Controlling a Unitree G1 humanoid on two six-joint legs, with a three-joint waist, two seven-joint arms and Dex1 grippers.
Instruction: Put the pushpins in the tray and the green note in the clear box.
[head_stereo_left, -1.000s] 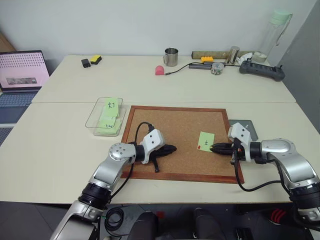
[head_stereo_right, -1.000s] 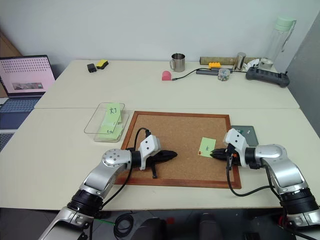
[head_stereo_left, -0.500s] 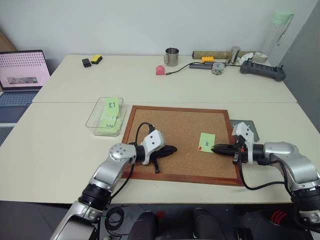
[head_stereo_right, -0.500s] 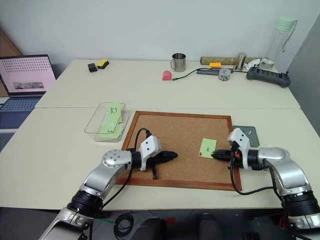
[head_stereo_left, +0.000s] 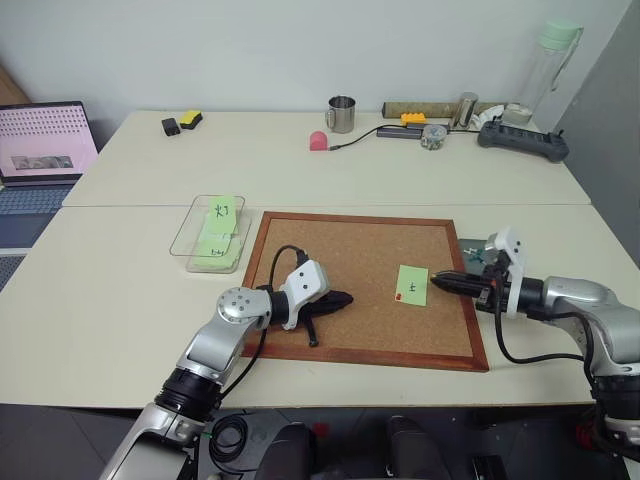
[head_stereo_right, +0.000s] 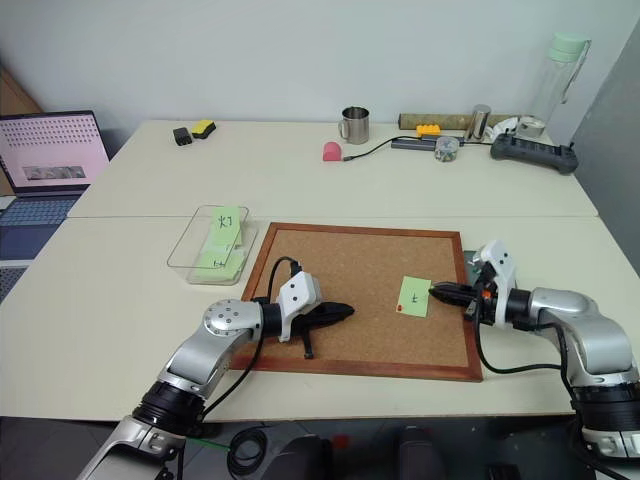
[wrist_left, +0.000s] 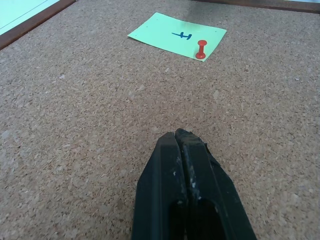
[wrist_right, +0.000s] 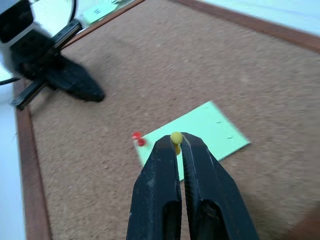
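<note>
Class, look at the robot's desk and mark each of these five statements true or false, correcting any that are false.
1. The right gripper holds a yellow pushpin between its fingers. True.
2. The green note lies inside the clear box. False: it lies on the cork board; the box holds other green notes.
3. A red pushpin stands in a corner of the green note. True.
4. The left gripper is open around the red pushpin. False: its fingers are shut, well short of the note.
5. The metal mug stands on the cork board. False: it stands on the far table.
</note>
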